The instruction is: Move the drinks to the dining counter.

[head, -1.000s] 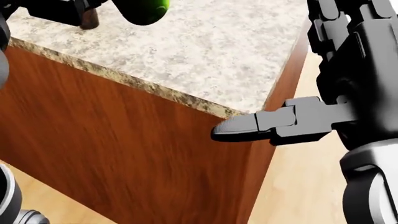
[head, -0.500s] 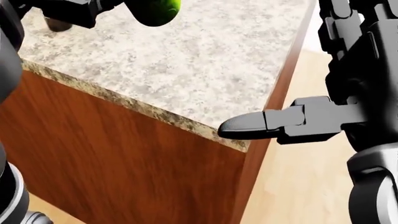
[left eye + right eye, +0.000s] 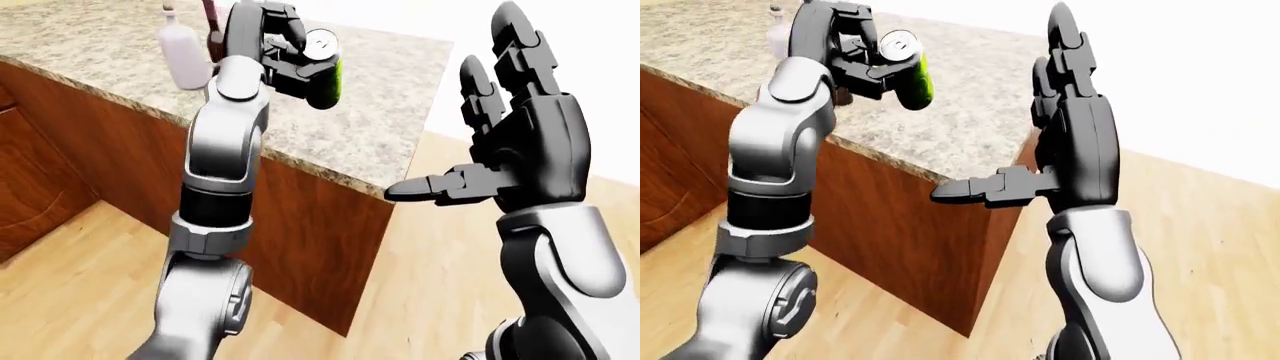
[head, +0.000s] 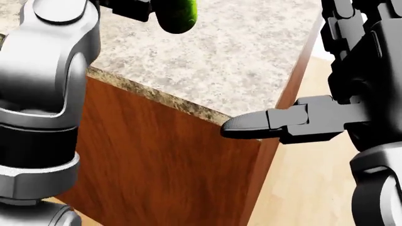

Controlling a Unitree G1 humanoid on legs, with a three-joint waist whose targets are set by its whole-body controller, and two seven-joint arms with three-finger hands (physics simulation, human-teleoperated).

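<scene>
- Up over the granite counter (image 3: 380, 120), the left hand (image 3: 855, 52) is clenched round a tilted green can (image 3: 908, 67)
- Right hand (image 3: 510, 150) hangs empty, fingers spread, beside the counter's corner
- White bottle (image 3: 183, 52) stands on the counter

Speckled granite counter (image 3: 400, 112) on reddish wood cabinet (image 3: 320, 247), light plank floor (image 3: 90, 285), white backdrop

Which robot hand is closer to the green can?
Left. The left hand is closed around the green can above the counter; the right hand is open, off to its right.
</scene>
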